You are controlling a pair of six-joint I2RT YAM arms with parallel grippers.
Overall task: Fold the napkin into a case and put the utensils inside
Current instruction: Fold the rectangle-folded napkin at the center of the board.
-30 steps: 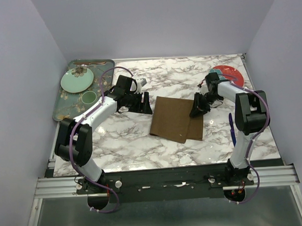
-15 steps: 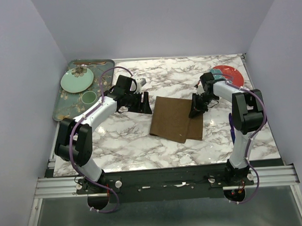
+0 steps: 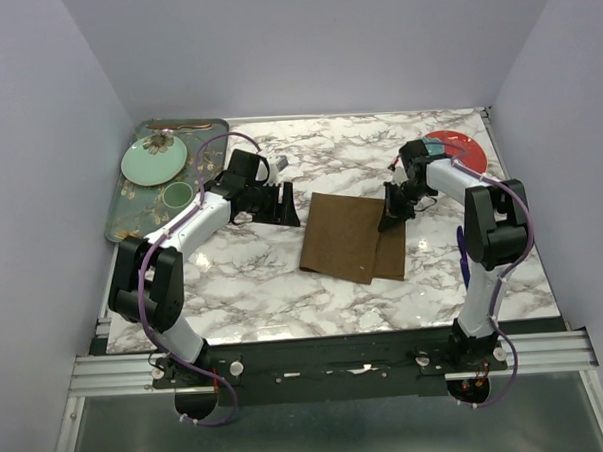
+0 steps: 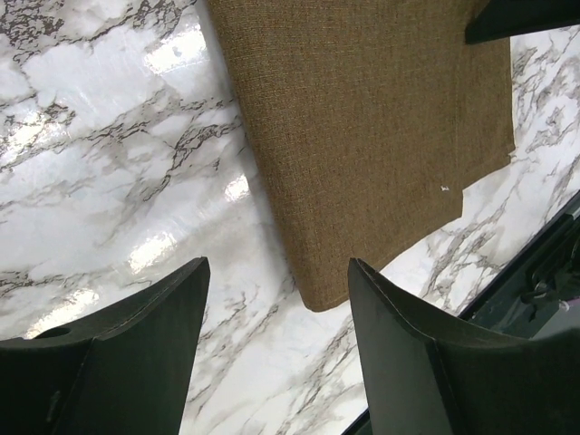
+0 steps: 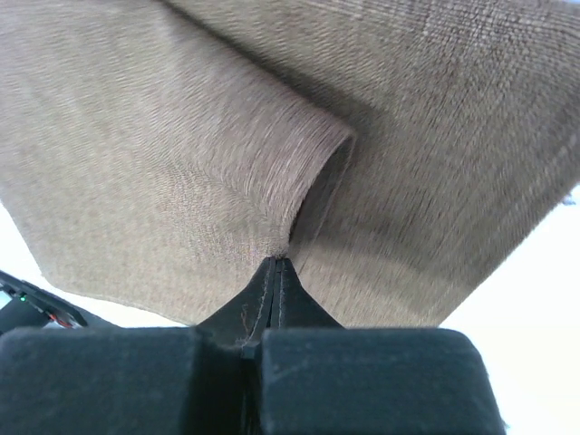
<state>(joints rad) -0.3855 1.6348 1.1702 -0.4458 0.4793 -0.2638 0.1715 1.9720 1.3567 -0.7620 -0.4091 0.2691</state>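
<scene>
The brown napkin (image 3: 350,240) lies partly folded in the middle of the marble table. My right gripper (image 3: 394,214) is shut on the cloth at the edge of its folded-over top layer; in the right wrist view the pinched napkin (image 5: 181,136) curls up into a small loop just beyond the closed fingertips (image 5: 272,281). My left gripper (image 3: 280,202) hovers open just left of the napkin's far left corner, and in its own view the napkin (image 4: 362,118) lies ahead of the spread fingers (image 4: 136,344). A blue-handled utensil (image 3: 463,259) lies by the right arm. A copper-brown utensil (image 3: 177,125) rests on the tray's far edge.
A dark green floral tray (image 3: 121,209) at the far left holds a pale green plate (image 3: 153,159) and a small cup (image 3: 177,195). A red plate (image 3: 463,149) sits at the far right, behind the right gripper. Walls close in the table on three sides.
My right gripper has closed on the edge of the napkin's folded-over top layer and drawn slightly toward the far side. The left gripper shifted a little and stayed open.
</scene>
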